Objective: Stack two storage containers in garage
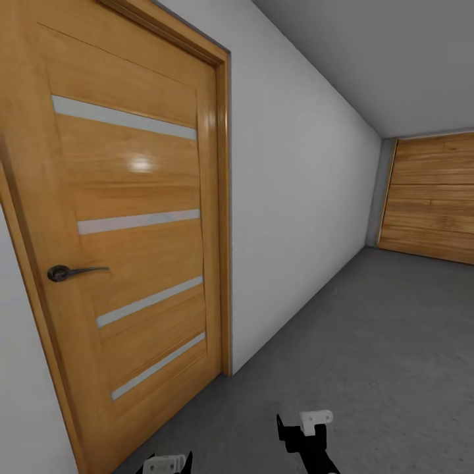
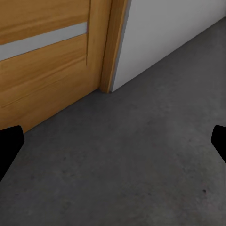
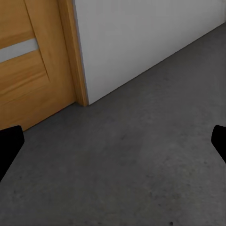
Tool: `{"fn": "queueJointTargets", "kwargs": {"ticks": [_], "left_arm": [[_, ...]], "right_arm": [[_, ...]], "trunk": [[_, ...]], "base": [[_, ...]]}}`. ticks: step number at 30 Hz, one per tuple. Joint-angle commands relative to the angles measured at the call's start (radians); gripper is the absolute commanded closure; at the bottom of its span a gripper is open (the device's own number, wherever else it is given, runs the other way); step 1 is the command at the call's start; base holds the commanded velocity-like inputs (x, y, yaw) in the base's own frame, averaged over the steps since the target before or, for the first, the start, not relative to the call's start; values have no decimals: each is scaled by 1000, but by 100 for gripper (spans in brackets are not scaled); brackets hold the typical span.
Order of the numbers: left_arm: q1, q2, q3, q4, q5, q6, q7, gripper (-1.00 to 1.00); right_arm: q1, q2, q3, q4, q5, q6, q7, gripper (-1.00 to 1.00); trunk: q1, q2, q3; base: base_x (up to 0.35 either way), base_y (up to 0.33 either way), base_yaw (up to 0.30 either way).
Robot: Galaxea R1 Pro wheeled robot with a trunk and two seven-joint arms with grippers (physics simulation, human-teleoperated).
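The two storage containers are out of view. I am in the garage, on its dark grey concrete floor (image 1: 368,342). My left gripper (image 1: 164,464) and right gripper (image 1: 308,431) sit low at the near edge of the head view, above bare floor. In the left wrist view the left gripper (image 2: 113,146) is open, its black fingertips (image 2: 7,146) far apart with only concrete between them. The right gripper (image 3: 113,146) is likewise open over the floor (image 3: 132,179), holding nothing.
A shut wooden door (image 1: 125,224) with pale strips and a dark lever handle (image 1: 66,272) stands close on the left. A white wall (image 1: 296,197) runs from it to a wooden-slat door (image 1: 431,197) at the far right. Open floor stretches ahead.
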Motion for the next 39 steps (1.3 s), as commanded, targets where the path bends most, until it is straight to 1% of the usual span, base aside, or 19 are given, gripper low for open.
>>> {"fn": "queueJointTargets", "kwargs": {"ticks": [1,5,9,14,18,32,39], "left_arm": [[0,0,1,0,1,-2,-4,-100],[0,0,1,0,1,-2,-4,-100],[23,23,5,-12,6,-3,-4,-100],[51,33,6,-16,8,-3,-4,-100],[72,34,6,-16,8,-3,-4,-100],[75,36,6,-17,8,-3,-4,-100],[74,36,6,-17,8,-3,-4,-100]], "right_arm": [[-1,0,4,1,-1,-3,-7,-100],[-1,0,4,1,0,-2,-7,-100],[4,-7,8,6,-1,1,-5,-100],[6,-9,9,7,-1,3,-5,-100],[6,-9,10,7,-1,3,-5,-100],[6,-10,11,8,-1,3,-4,-100],[6,-10,11,8,-1,4,-4,-100]], "trunk": [[0,-1,-1],[0,-1,-1],[0,-1,-4],[0,-1,-10],[0,-1,-16],[0,-1,-38],[0,-1,-49]], "base": [[0,0,0],[0,0,0],[0,0,0],[0,0,0],[0,0,0],[0,-4,0],[0,-188,0]]}}
